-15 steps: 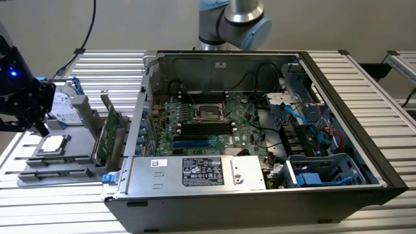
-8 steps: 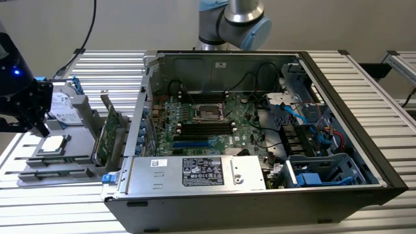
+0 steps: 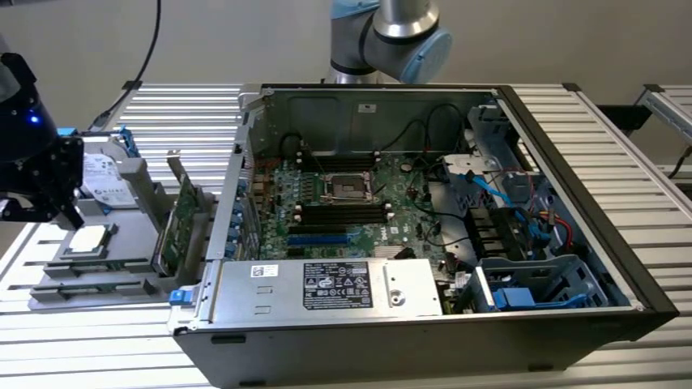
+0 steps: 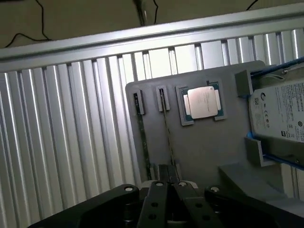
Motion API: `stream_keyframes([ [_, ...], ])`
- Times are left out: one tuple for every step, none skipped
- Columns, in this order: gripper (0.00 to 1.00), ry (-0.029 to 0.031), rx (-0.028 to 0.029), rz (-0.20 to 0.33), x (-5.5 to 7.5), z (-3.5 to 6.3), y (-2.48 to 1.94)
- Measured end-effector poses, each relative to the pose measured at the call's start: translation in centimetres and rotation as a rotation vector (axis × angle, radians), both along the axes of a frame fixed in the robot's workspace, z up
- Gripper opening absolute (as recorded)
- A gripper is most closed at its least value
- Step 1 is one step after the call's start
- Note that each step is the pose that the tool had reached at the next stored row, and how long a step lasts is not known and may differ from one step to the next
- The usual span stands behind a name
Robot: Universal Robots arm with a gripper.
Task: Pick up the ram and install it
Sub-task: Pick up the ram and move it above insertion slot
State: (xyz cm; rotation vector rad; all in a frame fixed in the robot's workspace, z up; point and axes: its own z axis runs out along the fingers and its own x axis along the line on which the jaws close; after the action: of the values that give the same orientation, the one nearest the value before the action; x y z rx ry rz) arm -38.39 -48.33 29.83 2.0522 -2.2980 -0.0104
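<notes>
Clenched, the black pincer [image 4: 167, 184] hangs by one end of the thin edge-on ram stick [image 4: 167, 135], whose length runs straight away along the grey holder [image 4: 209, 147].

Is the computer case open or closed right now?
Open. The computer case lies on its side with no panel covering it, so the motherboard inside is fully exposed.

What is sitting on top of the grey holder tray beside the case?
On the grey tray: a silver processor, a hard drive, an upright green card, and two thin sticks on edge, probably ram. The gripper hides their near ends.
</notes>
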Motion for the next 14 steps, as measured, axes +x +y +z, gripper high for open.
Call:
stream_keyframes([
  [0.11, 0.0, 0.0, 0.018, 0.0, -0.03, 0.0],
  [0.11, 0.0002, -0.0001, 0.037, 0.0, -0.06, 0.0],
  [0.11, 0.0003, -0.0001, 0.052, 0.0, -0.07, 0.0],
  [0.11, 0.0003, -0.0001, 0.067, 0.0, -0.1, 0.0],
  [0.11, 0.0002, 0.0, 0.079, -0.01, -0.13, 0.0],
  [0.11, 0.0001, 0.0001, 0.092, -0.03, -0.17, 0.0],
  [0.11, 0.0002, 0.0, 0.104, -0.04, -0.19, 0.0],
  [0.11, 0.0002, -0.0001, 0.116, -0.06, -0.22, 0.0],
  [0.11, 0.0001, 0.0001, 0.127, -0.09, -0.27, 0.0],
  [0.11, 0.0, 0.0001, 0.136, -0.14, -0.31, 0.01],
  [0.11, 0.0, 0.0001, 0.145, -0.19, -0.34, 0.01],
  [0.11, 0.0002, -0.0001, 0.154, -0.27, -0.34, 0.0],
  [0.11, -0.0001, -0.001, 0.159, -0.38, -0.35, 0.0],
  [0.11, 0.0, -0.0013, 0.16, -0.38, -0.35, 0.0],
])
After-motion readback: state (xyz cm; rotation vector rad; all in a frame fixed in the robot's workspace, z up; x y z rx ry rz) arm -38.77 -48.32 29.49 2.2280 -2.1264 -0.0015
